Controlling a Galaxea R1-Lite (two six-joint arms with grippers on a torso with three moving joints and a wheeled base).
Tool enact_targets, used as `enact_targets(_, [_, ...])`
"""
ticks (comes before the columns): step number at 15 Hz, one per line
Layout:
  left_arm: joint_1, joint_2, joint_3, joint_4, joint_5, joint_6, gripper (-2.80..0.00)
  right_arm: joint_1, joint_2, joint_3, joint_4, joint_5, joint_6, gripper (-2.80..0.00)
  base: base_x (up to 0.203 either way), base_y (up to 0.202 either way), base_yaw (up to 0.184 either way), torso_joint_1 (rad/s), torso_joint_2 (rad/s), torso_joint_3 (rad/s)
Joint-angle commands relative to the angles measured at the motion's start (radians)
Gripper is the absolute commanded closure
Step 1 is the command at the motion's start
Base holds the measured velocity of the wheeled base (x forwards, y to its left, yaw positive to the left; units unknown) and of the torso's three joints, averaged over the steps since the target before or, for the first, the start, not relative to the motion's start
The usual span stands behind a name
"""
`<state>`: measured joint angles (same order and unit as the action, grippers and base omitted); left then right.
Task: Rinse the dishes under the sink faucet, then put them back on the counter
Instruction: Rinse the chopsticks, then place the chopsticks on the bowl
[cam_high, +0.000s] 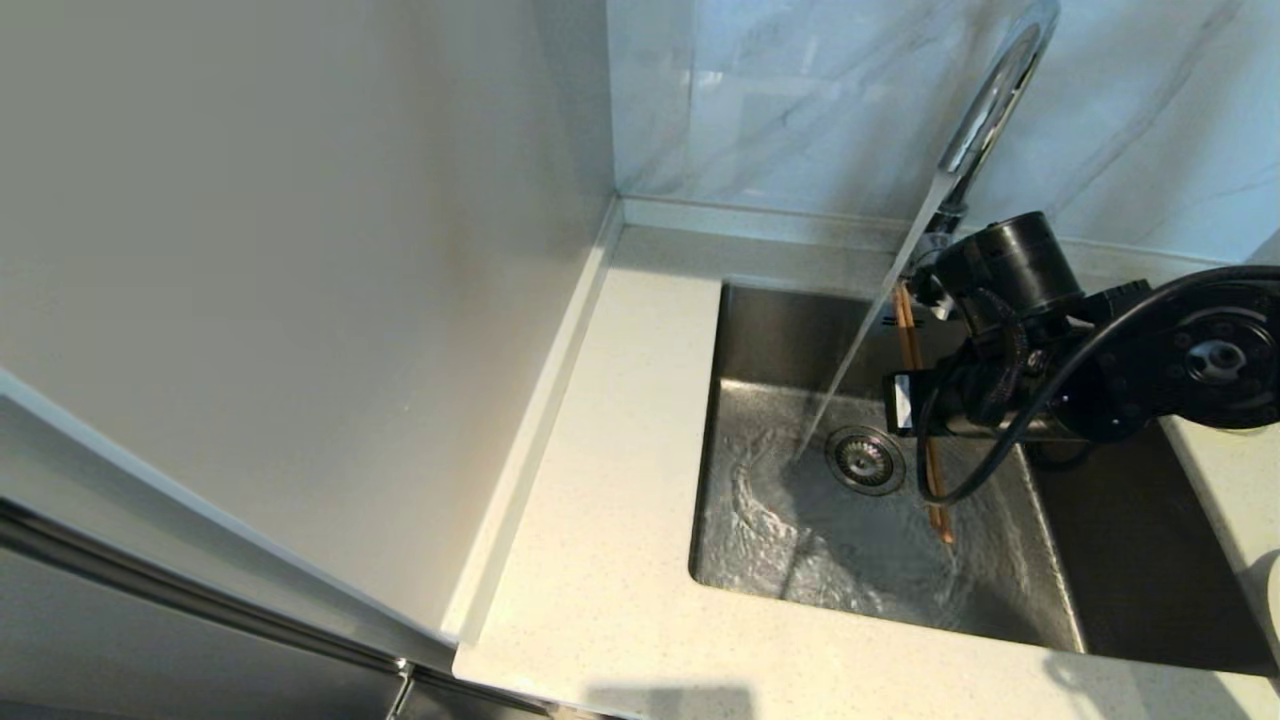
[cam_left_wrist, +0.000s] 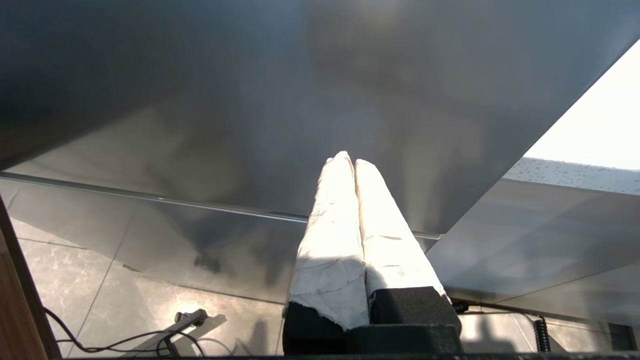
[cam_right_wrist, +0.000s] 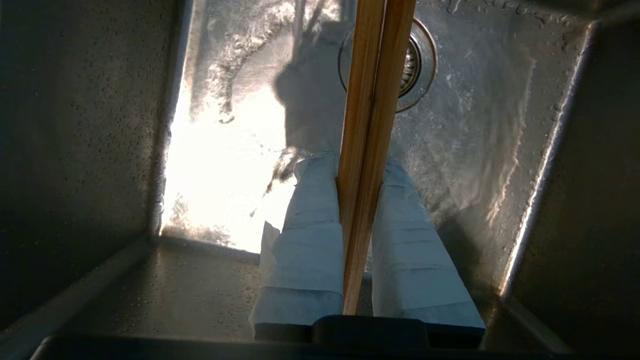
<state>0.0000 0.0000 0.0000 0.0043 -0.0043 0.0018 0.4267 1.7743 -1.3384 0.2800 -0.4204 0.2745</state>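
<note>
Over the grey steel basin (cam_high: 760, 330), my right gripper (cam_right_wrist: 357, 165) is shut on the pair of brown wooden chopsticks (cam_right_wrist: 372, 100), which run lengthwise between its padded fingers (cam_right_wrist: 310, 225). From the head camera the chopsticks (cam_high: 908, 335) slant above the drain (cam_high: 865, 460), and the wrist hides their middle. Water (cam_high: 860, 340) pours from the chrome faucet (cam_high: 995, 90) and passes just beside their far ends; whether it touches them I cannot tell. My left gripper (cam_left_wrist: 348, 161) is shut on nothing, parked low beside a cabinet. The bowl and plate are out of view.
The speckled cream counter (cam_high: 620, 450) wraps the basin on the left and front. A tall pale wall panel (cam_high: 300, 250) rises at the left and marble tiles at the back. A pale rounded shape (cam_high: 1268, 600) is cut off at the right edge.
</note>
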Motion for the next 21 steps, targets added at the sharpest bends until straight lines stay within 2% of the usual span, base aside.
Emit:
enact_targets(1, [0.000, 0.000, 0.000, 0.000, 0.001, 0.000, 0.00, -0.010, -0.023, 0.009, 0.004, -0.003, 0.002, 0.00, 0.000, 0.000, 0.000, 0.000, 0.00, 0.000])
enact_targets(5, [0.000, 0.000, 0.000, 0.000, 0.001, 0.000, 0.00, -0.085, -0.115, 0.046, 0.039, -0.005, 0.002, 0.00, 0.000, 0.000, 0.000, 0.000, 0.00, 0.000])
enact_targets(9, [0.000, 0.000, 0.000, 0.000, 0.000, 0.000, 0.00, -0.254, -0.238, 0.054, 0.039, -0.021, -0.017, 0.00, 0.000, 0.000, 0.000, 0.000, 0.00, 0.000])
enact_targets(11, [0.000, 0.000, 0.000, 0.000, 0.001, 0.000, 0.00, -0.336, -0.264, -0.059, 0.042, -0.020, -0.059, 0.00, 0.000, 0.000, 0.000, 0.000, 0.00, 0.000])
enact_targets(13, [0.000, 0.000, 0.000, 0.000, 0.000, 0.000, 0.00, -0.388, -0.278, -0.217, 0.102, -0.021, -0.085, 0.00, 0.000, 0.000, 0.000, 0.000, 0.00, 0.000])
enact_targets(15, [0.000, 0.000, 0.000, 0.000, 0.000, 0.000, 0.00, -0.394, -0.292, -0.237, 0.158, -0.021, -0.086, 0.00, 0.000, 0.000, 0.000, 0.000, 0.00, 0.000])
enact_targets(17, [0.000, 0.000, 0.000, 0.000, 0.001, 0.000, 0.00, -0.381, -0.300, -0.100, 0.154, -0.021, -0.082, 0.00, 0.000, 0.000, 0.000, 0.000, 0.00, 0.000])
enact_targets(19, [0.000, 0.000, 0.000, 0.000, 0.000, 0.000, 0.00, -0.358, -0.307, 0.189, 0.089, -0.028, -0.085, 0.00, 0.000, 0.000, 0.000, 0.000, 0.00, 0.000])
enact_targets(21, [0.000, 0.000, 0.000, 0.000, 0.000, 0.000, 0.00, -0.351, -0.319, 0.392, 0.043, -0.049, -0.108, 0.00, 0.000, 0.000, 0.000, 0.000, 0.00, 0.000])
